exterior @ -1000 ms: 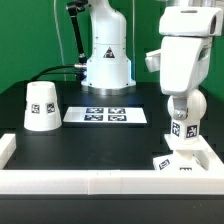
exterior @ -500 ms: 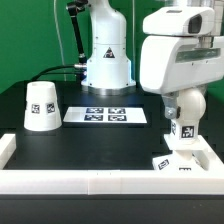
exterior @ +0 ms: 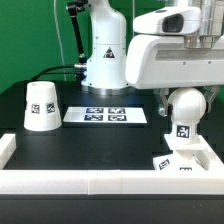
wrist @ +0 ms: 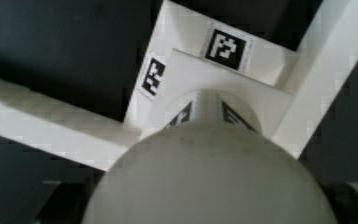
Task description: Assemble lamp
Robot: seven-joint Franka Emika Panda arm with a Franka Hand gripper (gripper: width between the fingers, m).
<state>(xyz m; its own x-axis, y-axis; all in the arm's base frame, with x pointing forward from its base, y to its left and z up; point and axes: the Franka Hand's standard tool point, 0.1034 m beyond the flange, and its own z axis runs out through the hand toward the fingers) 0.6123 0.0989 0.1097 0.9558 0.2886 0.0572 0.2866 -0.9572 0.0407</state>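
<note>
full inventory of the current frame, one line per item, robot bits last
shade: 1, white with a black square tag, standing on the table at the exterior view's left.
bulb: 1, white, round, tag on its neck, upright over the base at the exterior view's right.
base: 1, white, tagged, in the corner of the rail at the exterior view's right.
marker board: 1, white with four black tags, flat at table centre.
table: 1, black.
rail: 1, white, along the table's near edge and sides.
pedestal: 1, white, behind the marker board.
gripper: 1, white, above the bulb; jaws at both sides of it.
</note>
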